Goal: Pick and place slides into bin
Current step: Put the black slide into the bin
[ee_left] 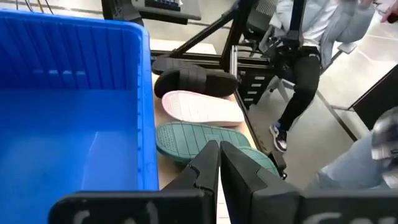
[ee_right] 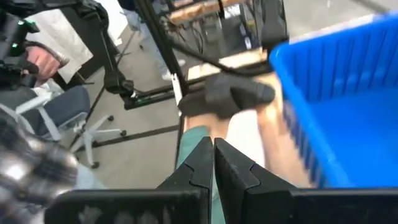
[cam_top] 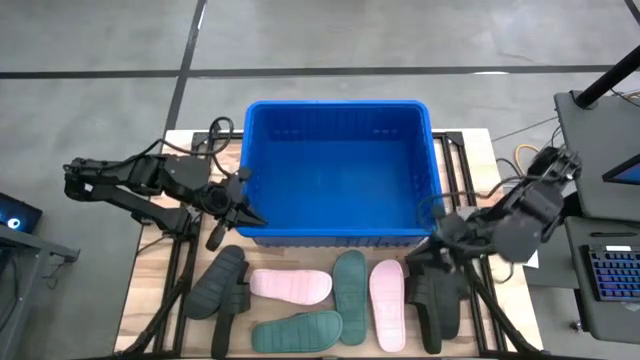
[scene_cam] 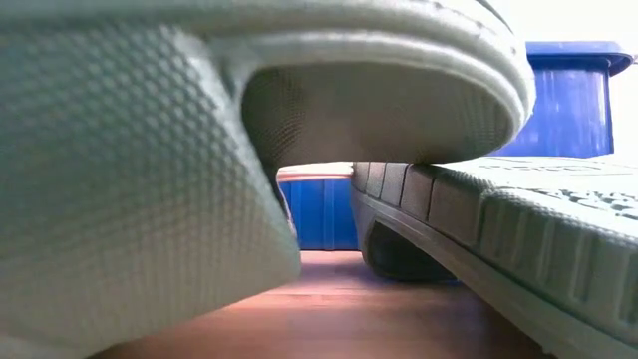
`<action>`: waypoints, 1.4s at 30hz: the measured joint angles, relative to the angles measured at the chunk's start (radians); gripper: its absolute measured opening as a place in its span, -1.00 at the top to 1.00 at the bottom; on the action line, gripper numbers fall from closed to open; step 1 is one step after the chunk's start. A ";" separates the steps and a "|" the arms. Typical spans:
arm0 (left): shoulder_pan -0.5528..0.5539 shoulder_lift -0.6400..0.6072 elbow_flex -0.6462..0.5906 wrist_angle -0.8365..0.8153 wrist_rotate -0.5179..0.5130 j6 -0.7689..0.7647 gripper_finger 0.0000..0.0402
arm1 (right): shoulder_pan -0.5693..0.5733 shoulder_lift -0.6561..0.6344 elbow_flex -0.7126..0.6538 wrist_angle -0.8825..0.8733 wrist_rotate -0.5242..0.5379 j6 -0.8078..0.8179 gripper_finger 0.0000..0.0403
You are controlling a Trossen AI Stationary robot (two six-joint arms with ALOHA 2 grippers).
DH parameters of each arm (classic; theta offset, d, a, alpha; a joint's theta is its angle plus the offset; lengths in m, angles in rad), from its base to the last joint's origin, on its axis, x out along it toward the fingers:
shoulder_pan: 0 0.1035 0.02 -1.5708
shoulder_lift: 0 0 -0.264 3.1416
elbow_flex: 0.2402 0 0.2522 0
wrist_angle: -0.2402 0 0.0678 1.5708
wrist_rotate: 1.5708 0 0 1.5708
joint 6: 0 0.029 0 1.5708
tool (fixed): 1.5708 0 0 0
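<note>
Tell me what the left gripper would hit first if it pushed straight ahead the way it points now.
Probably the dark green slide: in the wrist view, the left gripper, fingers shut, points across its sole, with the pink slide beyond. Depth is unclear.

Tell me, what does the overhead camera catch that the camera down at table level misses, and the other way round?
Only the high view shows both arms: the left gripper by the bin's near left corner, the right gripper by its near right corner, both shut and empty. It also shows the empty bin floor and the pink slides in the row.

Only the low view shows the textured strap and side of a slide pressed close to the lens, filling most of the picture.

Both show the blue bin and the wooden table.
</note>
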 joint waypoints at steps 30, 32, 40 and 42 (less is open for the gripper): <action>0.000 -0.116 -0.087 -0.008 0.087 0.043 1.00 | -0.047 0.230 0.000 0.214 0.000 0.371 0.96; 0.000 -0.112 -0.087 -0.004 0.087 0.048 1.00 | -0.068 0.230 0.000 0.242 -0.003 0.333 0.96; 0.000 -0.054 -0.087 0.010 0.087 0.019 1.00 | -0.100 0.211 0.000 0.218 -0.146 0.288 0.96; 0.002 -0.027 -0.087 0.012 0.086 0.019 1.00 | -0.098 0.211 0.000 0.193 -0.183 0.287 0.96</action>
